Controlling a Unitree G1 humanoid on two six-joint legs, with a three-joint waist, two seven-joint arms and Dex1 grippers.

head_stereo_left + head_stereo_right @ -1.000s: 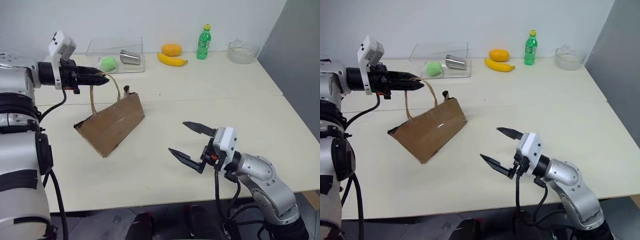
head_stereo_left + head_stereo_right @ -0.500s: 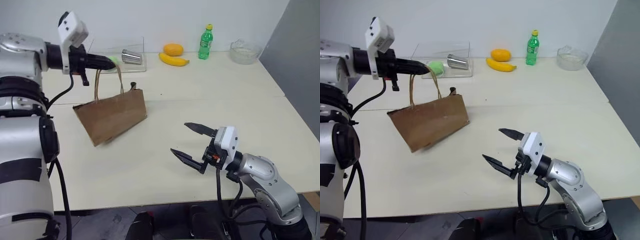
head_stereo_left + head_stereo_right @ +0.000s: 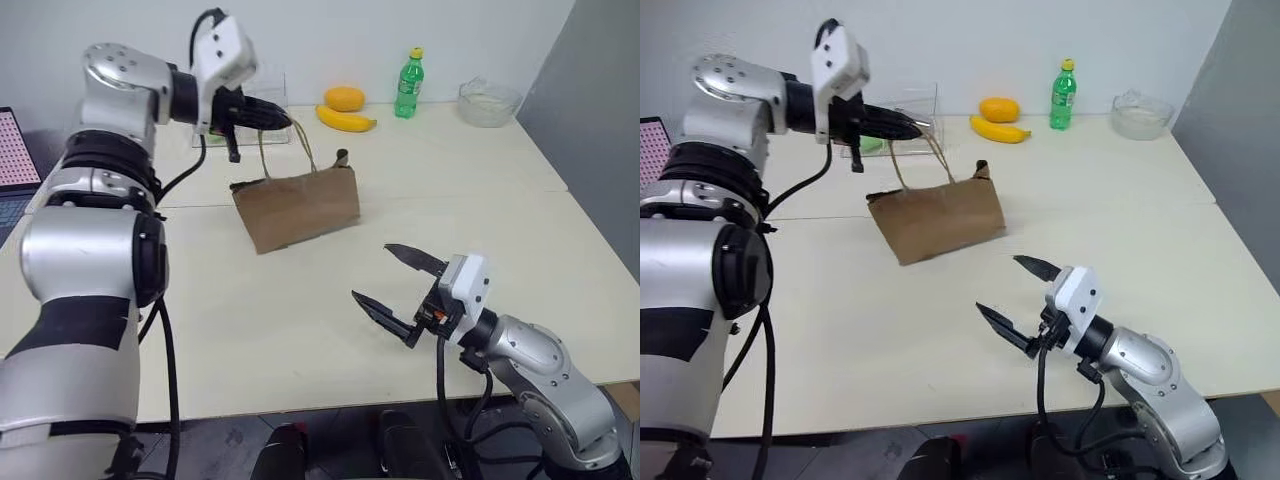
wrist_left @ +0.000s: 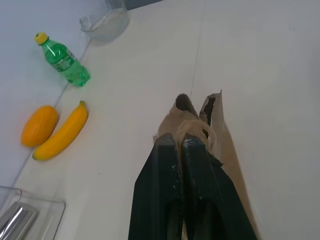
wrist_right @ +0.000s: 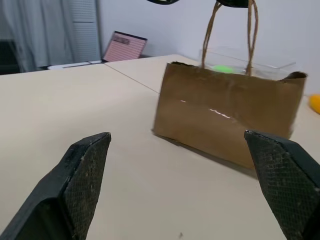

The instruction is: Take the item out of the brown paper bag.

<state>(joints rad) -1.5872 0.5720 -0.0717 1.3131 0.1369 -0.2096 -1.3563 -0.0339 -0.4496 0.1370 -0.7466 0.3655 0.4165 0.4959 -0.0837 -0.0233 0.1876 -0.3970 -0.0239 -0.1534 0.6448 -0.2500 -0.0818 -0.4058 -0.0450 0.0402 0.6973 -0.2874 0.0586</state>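
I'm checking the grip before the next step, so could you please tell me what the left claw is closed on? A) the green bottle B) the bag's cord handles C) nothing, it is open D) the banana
B: the left claw is shut on the cord handles looping up from the bag, while the banana and green bottle sit apart at the table's far edge.

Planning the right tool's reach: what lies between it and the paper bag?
Bare tabletop, seen from the head: nothing between right tool and paper bag.
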